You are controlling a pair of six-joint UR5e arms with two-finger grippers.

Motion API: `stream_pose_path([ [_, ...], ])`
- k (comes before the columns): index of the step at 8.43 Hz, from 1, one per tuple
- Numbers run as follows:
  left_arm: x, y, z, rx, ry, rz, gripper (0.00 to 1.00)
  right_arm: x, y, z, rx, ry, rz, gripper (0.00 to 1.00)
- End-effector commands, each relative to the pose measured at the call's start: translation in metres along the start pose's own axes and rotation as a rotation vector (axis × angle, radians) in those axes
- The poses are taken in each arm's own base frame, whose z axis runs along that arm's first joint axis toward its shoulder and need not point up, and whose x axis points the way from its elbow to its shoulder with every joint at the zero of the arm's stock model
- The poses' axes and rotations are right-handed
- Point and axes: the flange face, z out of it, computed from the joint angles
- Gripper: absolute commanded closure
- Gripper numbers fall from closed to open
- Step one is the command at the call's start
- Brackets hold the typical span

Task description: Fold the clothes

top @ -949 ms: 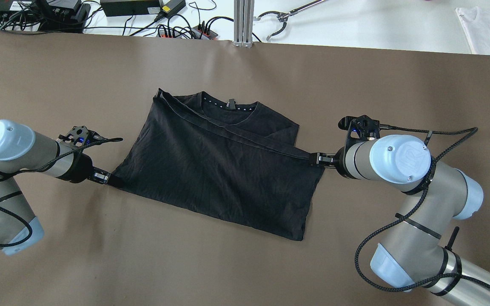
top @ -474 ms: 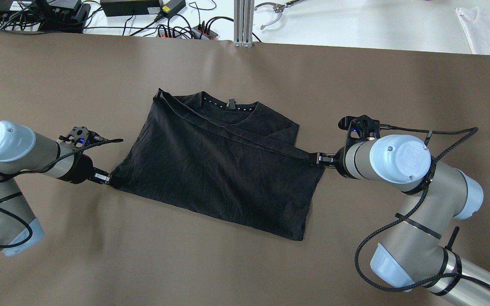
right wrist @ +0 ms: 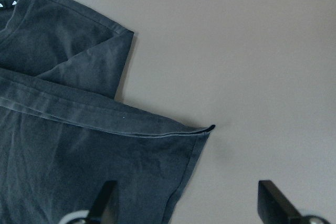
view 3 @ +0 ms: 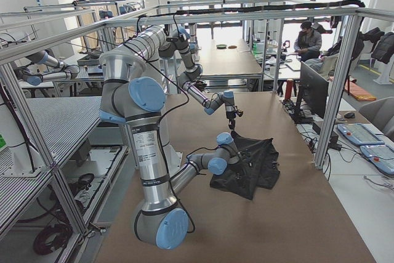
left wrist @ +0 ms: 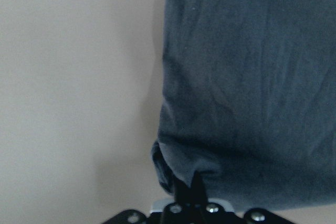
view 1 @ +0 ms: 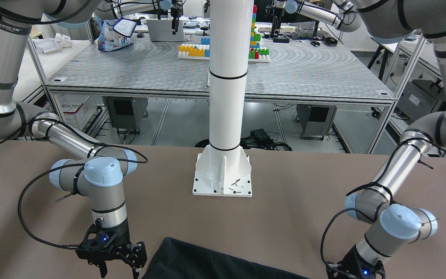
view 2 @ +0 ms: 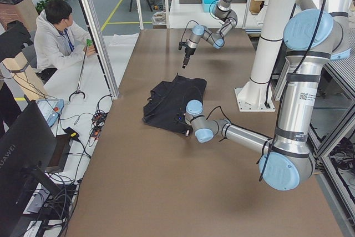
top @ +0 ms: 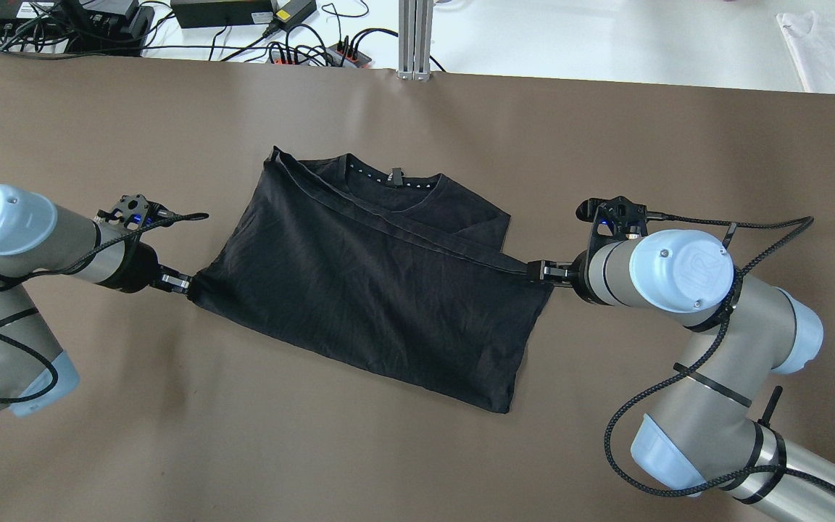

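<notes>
One black T-shirt point(top: 374, 290) lies mid brown table point(top: 135, 130). The left gripper point(top: 185, 285) pinches its corner; the right gripper point(top: 538, 271) stands spread at the opposite corner. Cables point(top: 243, 45) clutter the white bench point(top: 606, 43) beyond the shirt.

Silver arms point(top: 700, 413), pale-blue caps point(top: 680, 270), black cables point(top: 606, 438)

A brown, matte surface point(top: 417, 464) spans the whole work area. In its middle lies a black T-shirt point(top: 367, 290), folded into a skewed rectangle with the collar toward the far edge. A hemmed edge runs diagonally across it just below the neckline. At the robot's edge a white column base point(view 1: 222, 176) stands on the surface, with a few small dark screws point(view 1: 235, 188) lying on its plate.
</notes>
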Motion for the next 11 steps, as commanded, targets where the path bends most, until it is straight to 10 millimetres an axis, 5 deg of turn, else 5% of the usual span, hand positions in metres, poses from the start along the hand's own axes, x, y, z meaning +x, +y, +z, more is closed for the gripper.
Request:
stream_pose_path([
  [1,-0.011,-0.090,-0.007,0.038,-0.088,-0.027,1.00,0.000,0.000,0.001,0.001,0.001,-0.003,0.06],
  [4,-0.018,-0.236,0.000,0.066,-0.178,-0.047,1.00,0.001,0.000,0.001,0.001,0.003,0.000,0.06],
  [5,-0.021,-0.269,0.000,0.074,-0.219,-0.020,1.00,0.000,0.000,0.001,0.002,0.002,0.003,0.06],
  [7,0.016,-0.335,0.010,0.086,-0.301,-0.019,1.00,0.001,0.000,0.001,0.001,0.003,-0.001,0.06],
  [8,0.036,-0.356,0.012,0.083,-0.319,-0.023,1.00,0.000,0.000,0.001,0.000,0.003,0.001,0.06],
  [10,0.021,-0.355,0.012,0.090,-0.347,-0.007,1.00,0.000,0.000,0.001,0.000,0.003,0.001,0.06],
  [11,-0.001,-0.347,0.016,0.091,-0.386,0.089,0.09,0.001,-0.001,0.002,0.002,0.007,-0.002,0.06],
])
